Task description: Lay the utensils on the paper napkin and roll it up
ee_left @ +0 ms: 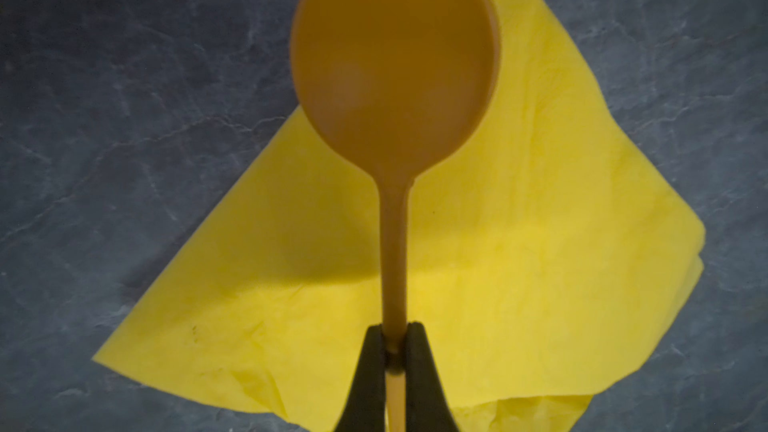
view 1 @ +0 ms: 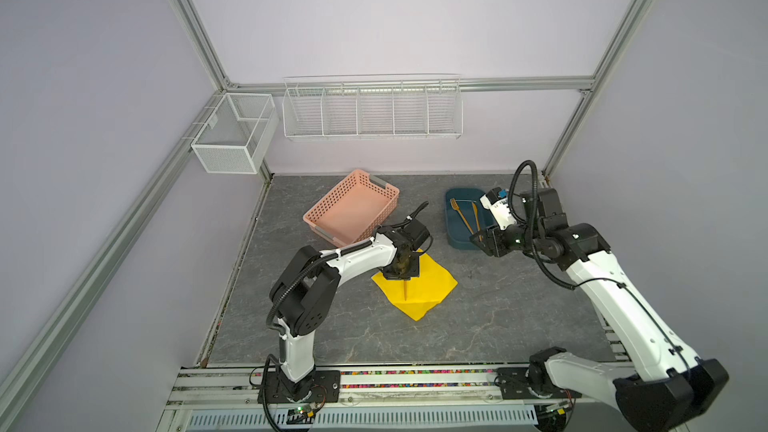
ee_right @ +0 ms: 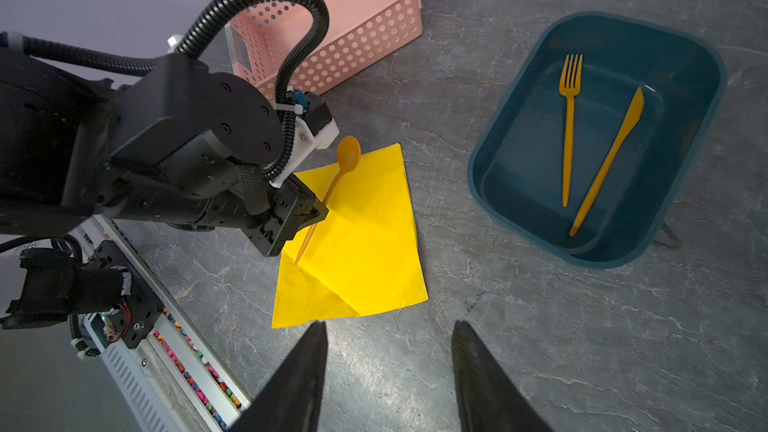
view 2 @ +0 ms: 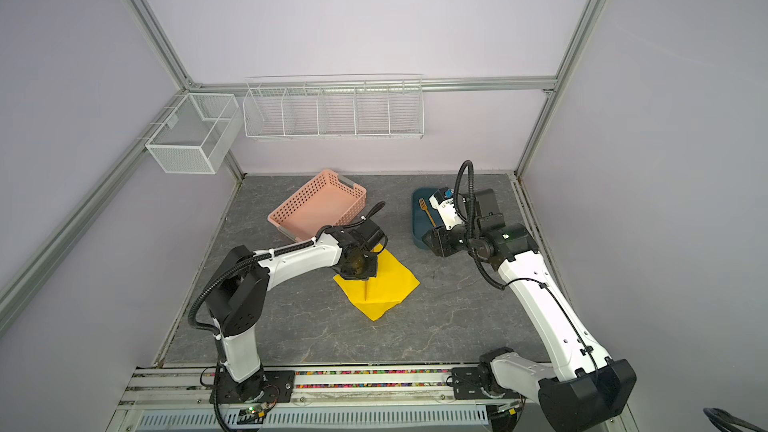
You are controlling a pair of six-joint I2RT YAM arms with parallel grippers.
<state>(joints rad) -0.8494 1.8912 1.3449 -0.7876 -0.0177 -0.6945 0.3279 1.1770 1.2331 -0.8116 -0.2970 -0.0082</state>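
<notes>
The yellow paper napkin (view 1: 430, 284) (view 2: 388, 284) (ee_right: 365, 243) lies flat mid-table, with one corner folded over. My left gripper (ee_left: 395, 328) (view 1: 402, 274) (ee_right: 320, 211) hangs over it, shut on the spoon's handle. The spoon (ee_left: 395, 56) (ee_right: 348, 155) is tilted, its bowl raised and its handle tip (view 1: 404, 290) down at the napkin. The fork (ee_right: 568, 126) (view 1: 460, 214) and knife (ee_right: 611, 160) (view 1: 476, 216) lie side by side in a dark blue tray (ee_right: 473, 168) (view 1: 451, 222). My right gripper (ee_right: 388, 326) (view 1: 478, 239) hovers open and empty beside the tray's near end.
A pink perforated basket (view 1: 316, 218) (ee_right: 374, 35), with nothing in it, stands behind the napkin. White wire baskets (view 1: 372, 110) hang on the back wall. The left arm (ee_right: 166, 151) reaches over the napkin's far-left side. The arms' base rail (view 1: 415, 384) runs along the table's front edge.
</notes>
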